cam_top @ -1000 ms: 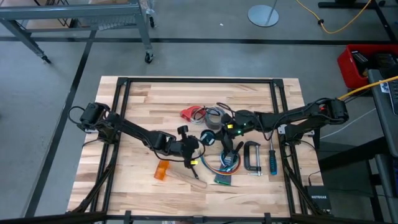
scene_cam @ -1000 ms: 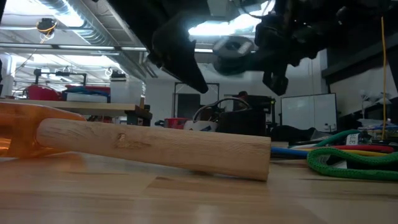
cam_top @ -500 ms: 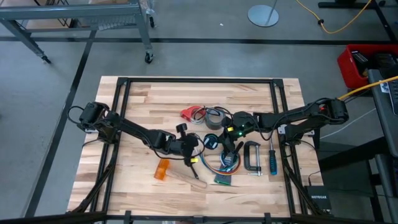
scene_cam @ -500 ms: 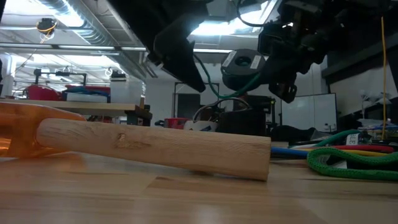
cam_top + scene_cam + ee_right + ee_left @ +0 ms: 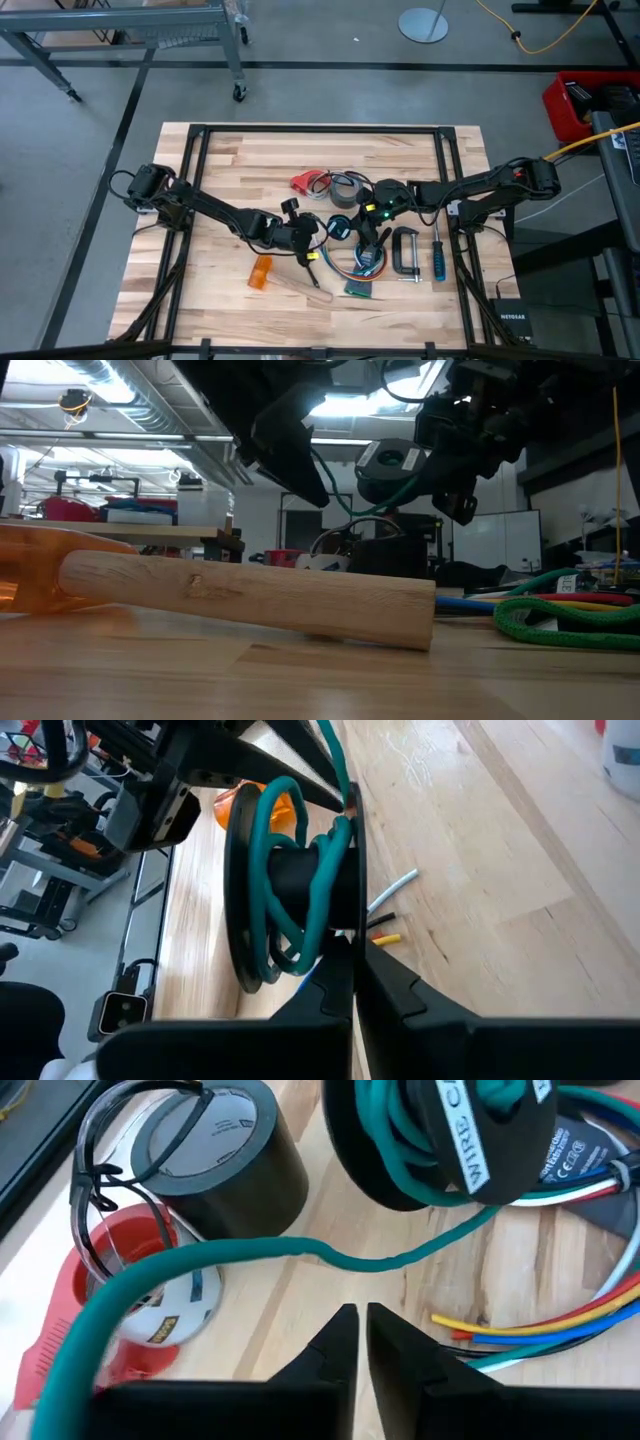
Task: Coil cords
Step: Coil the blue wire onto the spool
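Note:
A black spool (image 5: 340, 226) wound with teal cord hangs above the table's middle, with my right gripper (image 5: 352, 945) shut on it. A loose length of the teal cord (image 5: 300, 1250) runs from the spool (image 5: 450, 1140) past my left gripper (image 5: 357, 1315). That gripper's fingers stand a narrow slit apart just short of the cord, with nothing between them. In the high view my left gripper (image 5: 312, 240) is just left of the spool. A thin black cable (image 5: 110, 1175) loops over a red plastic piece (image 5: 125, 1265) lying on the table. My right gripper pinches the rim of one spool flange (image 5: 347, 920) between its two fingers, one on the flange's outer face and one between the flanges. The fingers come slanting down from the table's right. The spool (image 5: 392, 465) hangs clear of the table, its flanges tilted.
A dark tape roll (image 5: 235, 1155) stands beside the red piece. A bundle of coloured wires (image 5: 365, 262), a C-clamp (image 5: 405, 252) and a screwdriver (image 5: 437, 258) lie at the near right. An orange tool (image 5: 260, 272) with a wooden handle (image 5: 250, 595) lies near the front.
My right gripper has tipped a little with the spool, which was blurred in the low view and now hangs still, its face toward the table's near edge. The teal cord now shows in that view, sagging between the spool and my left gripper.

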Robot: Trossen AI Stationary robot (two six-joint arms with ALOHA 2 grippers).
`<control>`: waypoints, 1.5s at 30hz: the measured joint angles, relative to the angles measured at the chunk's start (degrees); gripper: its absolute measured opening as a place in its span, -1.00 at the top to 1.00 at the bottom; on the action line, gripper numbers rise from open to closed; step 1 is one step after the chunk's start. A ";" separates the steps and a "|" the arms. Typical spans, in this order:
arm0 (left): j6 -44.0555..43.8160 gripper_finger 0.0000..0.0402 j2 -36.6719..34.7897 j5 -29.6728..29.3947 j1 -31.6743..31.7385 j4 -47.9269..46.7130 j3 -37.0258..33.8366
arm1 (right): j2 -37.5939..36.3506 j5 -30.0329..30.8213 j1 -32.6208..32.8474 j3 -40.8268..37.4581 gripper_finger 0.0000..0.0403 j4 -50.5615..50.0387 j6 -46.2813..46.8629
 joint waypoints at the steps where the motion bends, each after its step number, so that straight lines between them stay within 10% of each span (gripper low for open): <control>1: 0.00 0.88 -0.01 0.00 0.17 -0.02 0.00 | 0.00 0.01 0.00 0.00 0.98 0.00 0.01; 12: 2.78 0.39 -0.01 1.21 1.36 -2.97 0.00 | 0.00 -1.93 0.02 0.00 0.98 0.74 -1.44; 23: -12.12 0.58 0.01 1.73 -1.02 -30.52 -0.02 | 0.00 -1.96 0.00 0.00 0.98 0.73 -1.47; 45: 9.70 0.43 4.37 -1.31 -2.79 6.89 -0.02 | 0.03 -10.40 0.00 -0.02 0.98 16.59 -1.27</control>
